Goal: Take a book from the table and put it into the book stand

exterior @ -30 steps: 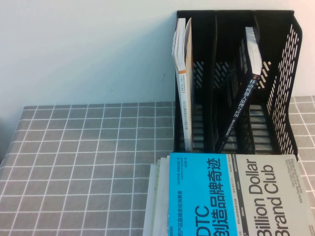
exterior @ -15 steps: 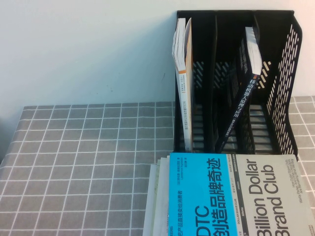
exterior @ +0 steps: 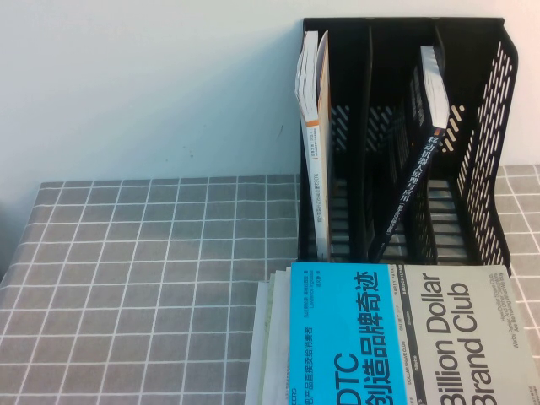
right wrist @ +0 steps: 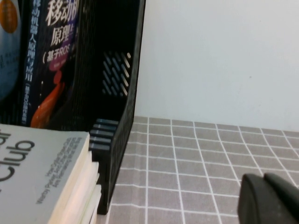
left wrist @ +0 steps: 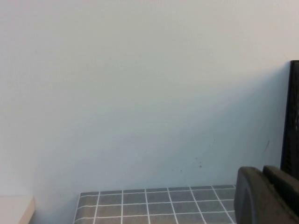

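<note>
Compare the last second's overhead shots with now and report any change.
Nothing visibly changed. The DTC book lies on its pile in front of the book stand. The left gripper and right gripper sit shut, low over the table.

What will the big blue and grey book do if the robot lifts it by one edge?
The large cyan and grey paperback book would probably bend a little, its cover looking soft. It looks thick, so likely heavy. It lies on top of other books, which might slide. The left tool and the right tool are shut, away from it.
</note>
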You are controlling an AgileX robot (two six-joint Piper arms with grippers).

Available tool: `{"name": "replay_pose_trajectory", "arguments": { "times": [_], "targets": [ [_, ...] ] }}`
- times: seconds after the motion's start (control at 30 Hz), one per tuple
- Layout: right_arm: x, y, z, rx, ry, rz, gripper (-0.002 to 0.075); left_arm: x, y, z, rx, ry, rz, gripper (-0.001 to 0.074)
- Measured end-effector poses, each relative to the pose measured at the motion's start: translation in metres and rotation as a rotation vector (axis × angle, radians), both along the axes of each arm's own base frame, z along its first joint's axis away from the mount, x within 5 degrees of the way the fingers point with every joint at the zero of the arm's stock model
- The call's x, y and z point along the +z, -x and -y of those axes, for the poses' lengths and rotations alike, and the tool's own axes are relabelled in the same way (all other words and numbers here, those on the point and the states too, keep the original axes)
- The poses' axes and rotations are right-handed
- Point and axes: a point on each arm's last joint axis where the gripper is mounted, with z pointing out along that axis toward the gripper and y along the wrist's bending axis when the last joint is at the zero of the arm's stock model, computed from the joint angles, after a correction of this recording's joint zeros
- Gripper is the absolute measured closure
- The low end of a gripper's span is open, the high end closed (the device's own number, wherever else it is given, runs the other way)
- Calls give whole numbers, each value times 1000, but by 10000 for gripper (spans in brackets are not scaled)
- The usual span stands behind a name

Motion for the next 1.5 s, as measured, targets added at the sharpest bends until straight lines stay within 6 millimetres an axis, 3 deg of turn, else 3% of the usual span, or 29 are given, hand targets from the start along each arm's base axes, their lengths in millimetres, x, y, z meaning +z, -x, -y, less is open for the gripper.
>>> {"name": "replay_pose_trajectory", "arguments": {
  "times": [0.37, 0.7, 1.07, 1.5],
  "targets": [
    [1, 0, 0, -1, 0, 13, 729, -7, -1, 0, -3, 1, -78, 738],
    [-1, 0, 0, 1, 2, -10, 729, -35, 0, 1, -7, -32, -389, 738],
    [-18, 4, -2, 19, -2, -205, 729, -37, 1, 1, -7, -34, -411, 738],
    [-19, 4, -2, 19, -2, -211, 729, -37, 1, 1, -7, -5, -414, 738]
  ]
}}
